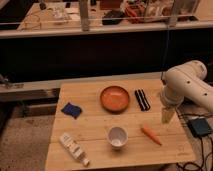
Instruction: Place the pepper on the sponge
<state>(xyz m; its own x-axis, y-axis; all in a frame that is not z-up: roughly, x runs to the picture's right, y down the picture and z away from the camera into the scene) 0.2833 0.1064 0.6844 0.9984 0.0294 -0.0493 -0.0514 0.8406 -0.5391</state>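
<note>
— Left side first, go.
— Blue sponge (72, 110) lies flat near the left edge of the wooden table (95, 124). In front of it, a white bottle (74, 148) lies on its side by the front-left corner, apart from the sponge.
— Middle?
— Orange bowl (115, 98) toward the back. White cup (117, 136) stands upright in front of it, not touching. Just right of the bowl is a black-and-white striped thing (142, 99); can't tell what it is.
— Pepper?
— Orange pepper (151, 134) lies on the table right of the cup, well apart from the sponge, with bowl and cup between them.
— Gripper?
— Gripper (167, 116) hangs pointing down near the table's right edge, just behind and right of the pepper, under the white arm (186, 85). Wide or narrow, cannot tell.
— Further right?
— Black box (200, 126) beside the table, cables around it.
</note>
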